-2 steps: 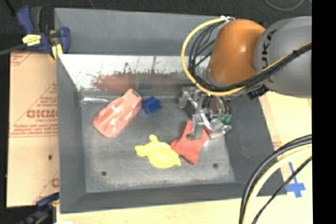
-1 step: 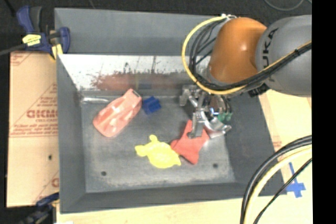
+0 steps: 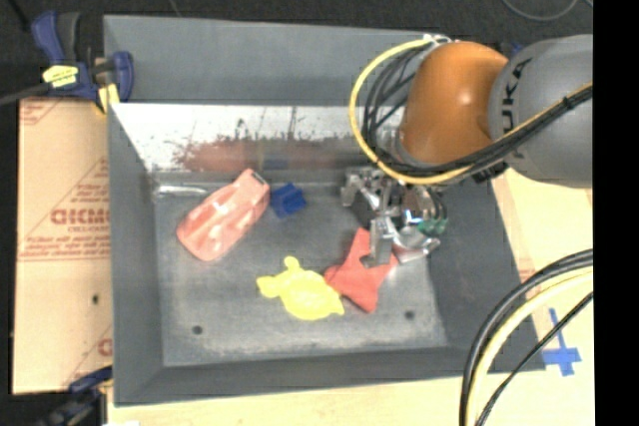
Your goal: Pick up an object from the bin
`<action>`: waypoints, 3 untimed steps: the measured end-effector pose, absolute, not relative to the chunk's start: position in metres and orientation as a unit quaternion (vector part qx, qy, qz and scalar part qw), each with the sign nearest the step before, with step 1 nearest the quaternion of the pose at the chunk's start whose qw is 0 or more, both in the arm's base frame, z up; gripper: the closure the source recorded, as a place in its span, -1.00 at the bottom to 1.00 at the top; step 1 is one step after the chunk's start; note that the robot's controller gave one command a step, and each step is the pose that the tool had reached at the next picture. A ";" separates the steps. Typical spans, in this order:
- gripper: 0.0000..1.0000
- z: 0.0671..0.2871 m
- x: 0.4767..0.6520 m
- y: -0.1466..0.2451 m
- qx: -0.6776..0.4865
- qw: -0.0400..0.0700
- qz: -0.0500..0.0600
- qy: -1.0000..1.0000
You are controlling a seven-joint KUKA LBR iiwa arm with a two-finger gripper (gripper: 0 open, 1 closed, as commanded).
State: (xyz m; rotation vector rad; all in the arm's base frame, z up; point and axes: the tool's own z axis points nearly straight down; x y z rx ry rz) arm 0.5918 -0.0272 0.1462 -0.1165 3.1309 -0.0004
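Nearest the front wall of the bin [image 3: 240, 339], forward and to the left of the tool [image 3: 394, 239], a yellow duck-like toy [image 3: 300, 292], flat on the floor. Next back, just left of the tool and partly under it, a red piece of soft-looking stuff [image 3: 357, 282], touching the yellow toy on one side, meeting the tool at an upper corner and otherwise resting on the floor. Low in the bin at that corner, the tool itself; cannot tell whether apart, together, or clamped on the red corner. Further back and well to the left of the tool, a small blue block [image 3: 288, 200] and a pink oblong thing [image 3: 222, 214], both apart from it. Judged as partway through the pick: down at the red piece, probably the one wanted, with no lift off the floor as yet. Left to do: make sure of a hold, raise clear of the floor, bring up over the rim.
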 end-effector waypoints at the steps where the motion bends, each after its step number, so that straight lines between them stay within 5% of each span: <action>1: -1.00 0.089 0.591 -0.060 -0.105 0.006 -0.002 0.994; 2: -1.00 0.055 0.591 -0.069 -0.140 0.004 -0.002 0.990; 3: 1.00 0.071 0.567 -0.060 -0.285 0.007 -0.003 0.958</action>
